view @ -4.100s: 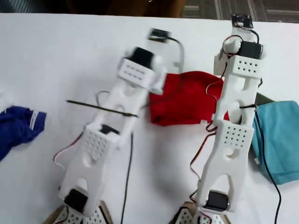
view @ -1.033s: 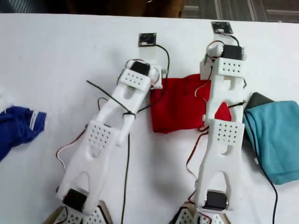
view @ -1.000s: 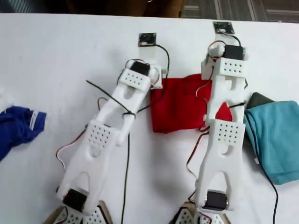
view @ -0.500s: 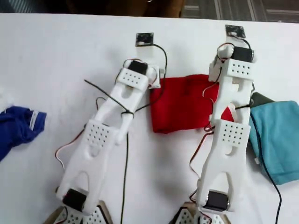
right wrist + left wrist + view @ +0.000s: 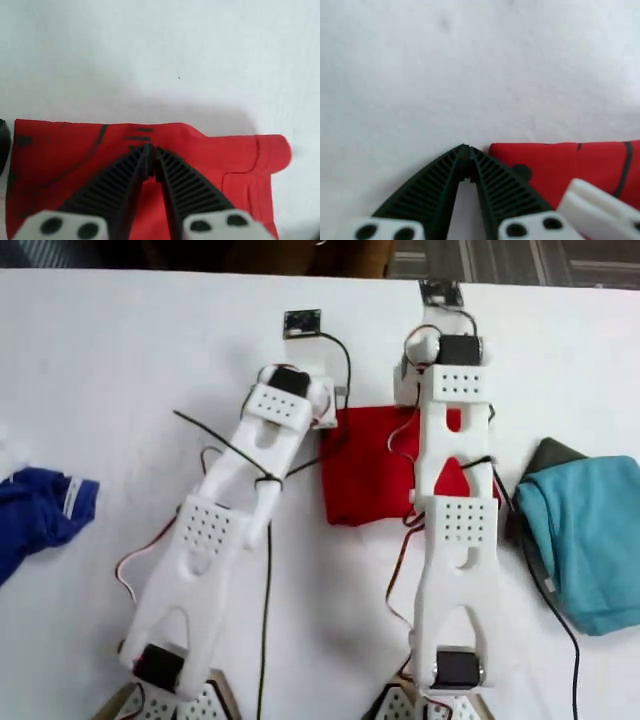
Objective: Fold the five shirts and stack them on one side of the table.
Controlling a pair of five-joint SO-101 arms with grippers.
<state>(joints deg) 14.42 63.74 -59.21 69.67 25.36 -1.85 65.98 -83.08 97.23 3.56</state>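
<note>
A white flat table (image 5: 120, 360) lies evenly lit; beyond its far edge run grey floor tiles (image 5: 520, 255).

The right gripper (image 5: 148, 150) hangs over the red shirt (image 5: 60, 150), its black fingers (image 5: 180, 180) pressed together. Their tips sit near the shirt's folded edge. Past that edge lies white bench (image 5: 160, 50).

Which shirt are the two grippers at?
The red shirt, lying mid-table between the arms: the right gripper is over it, the left gripper at its edge. The blue shirt and teal shirt lie off to either side.
</note>
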